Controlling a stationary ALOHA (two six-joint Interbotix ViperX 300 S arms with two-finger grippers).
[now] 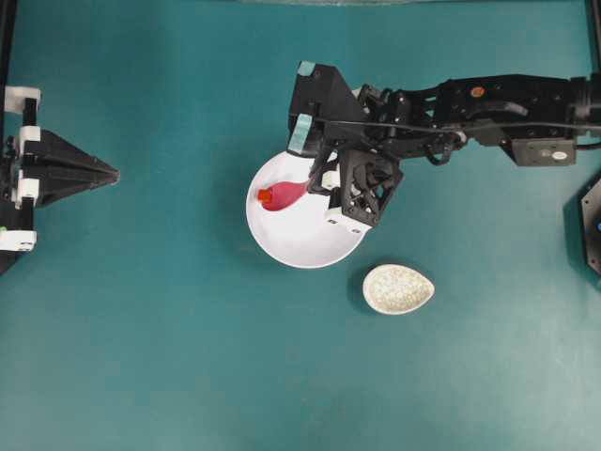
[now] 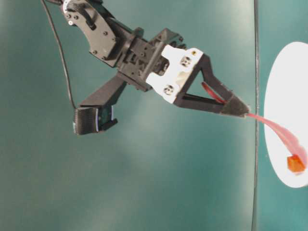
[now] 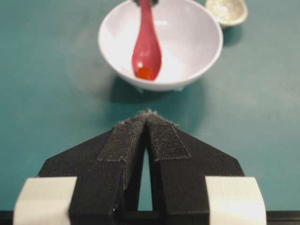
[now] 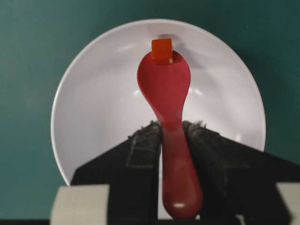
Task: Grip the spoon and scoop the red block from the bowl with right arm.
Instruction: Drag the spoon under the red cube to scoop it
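The white bowl (image 1: pixel 310 246) sits at the table's middle. My right gripper (image 4: pixel 171 127) is shut on the handle of the pink-magenta spoon (image 4: pixel 165 86), whose scoop reaches into the bowl (image 4: pixel 93 108). The tiny red block (image 4: pixel 161 48) rests at the front tip of the scoop, seen as well in the overhead view on the spoon (image 1: pixel 285 195) as the red block (image 1: pixel 265 196). In the table-level view the spoon (image 2: pixel 281 134) slants down from the right gripper (image 2: pixel 238 109) to the block (image 2: pixel 296 164). My left gripper (image 3: pixel 148 117) is shut with nothing in it, far left of the bowl (image 3: pixel 201 42).
A small speckled cream egg-shaped dish (image 1: pixel 398 288) lies just right of and below the bowl. The left arm (image 1: pixel 47 174) rests at the table's left edge. A black fixture (image 1: pixel 592 221) shows at the right edge.
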